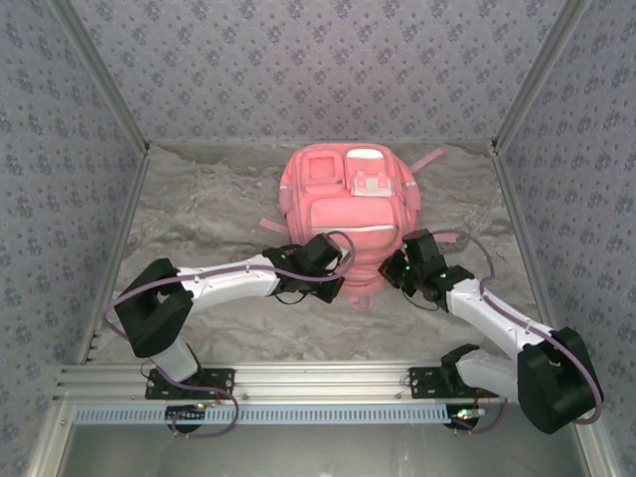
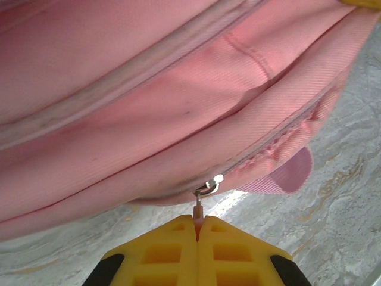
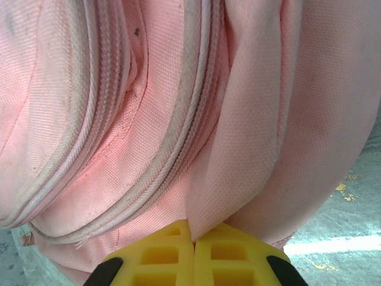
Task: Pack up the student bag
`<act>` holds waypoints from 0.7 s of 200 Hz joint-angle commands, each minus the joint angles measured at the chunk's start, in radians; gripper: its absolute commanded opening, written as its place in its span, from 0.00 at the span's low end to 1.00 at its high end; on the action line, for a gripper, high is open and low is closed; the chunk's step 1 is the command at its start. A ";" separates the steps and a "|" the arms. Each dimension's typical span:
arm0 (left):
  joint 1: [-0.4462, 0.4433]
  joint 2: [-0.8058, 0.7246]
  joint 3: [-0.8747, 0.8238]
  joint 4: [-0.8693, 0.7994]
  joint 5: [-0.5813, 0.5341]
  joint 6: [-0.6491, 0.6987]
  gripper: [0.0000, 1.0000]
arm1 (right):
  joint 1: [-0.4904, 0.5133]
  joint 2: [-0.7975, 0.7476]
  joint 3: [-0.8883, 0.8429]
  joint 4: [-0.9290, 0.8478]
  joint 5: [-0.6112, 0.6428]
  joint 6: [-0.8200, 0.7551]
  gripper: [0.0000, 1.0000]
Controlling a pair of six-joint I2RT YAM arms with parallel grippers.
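While the student bag [image 1: 348,224] lies flat at the middle of the marbled counter [image 1: 199,219], the left pincer [image 2: 197,223] is clenched on its zipper pull [image 2: 197,210] at the near edge, and the right pincer [image 3: 193,235] is clenched on a fold of its pink fabric.

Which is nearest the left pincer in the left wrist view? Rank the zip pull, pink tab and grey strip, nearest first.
1. Zip pull: pinched in the left pincer, at the lower seam of the bag.
2. Pink tab: to the right, above the table.
3. Grey strip: farthest, high across the bag.
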 commanded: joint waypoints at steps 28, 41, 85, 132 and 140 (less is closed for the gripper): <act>0.062 -0.075 -0.084 -0.070 -0.073 -0.019 0.00 | -0.055 -0.033 0.014 -0.100 0.062 -0.044 0.00; 0.084 -0.086 -0.095 -0.067 -0.079 -0.015 0.00 | -0.068 -0.041 0.017 -0.107 0.057 -0.052 0.00; 0.149 -0.094 -0.113 -0.055 -0.079 0.001 0.00 | -0.121 -0.056 0.021 -0.131 0.036 -0.081 0.00; 0.208 -0.087 -0.139 -0.019 -0.043 -0.008 0.00 | -0.196 -0.059 0.034 -0.160 0.033 -0.131 0.00; 0.212 -0.085 -0.138 -0.014 -0.039 -0.008 0.00 | -0.210 -0.060 0.039 -0.166 0.035 -0.144 0.00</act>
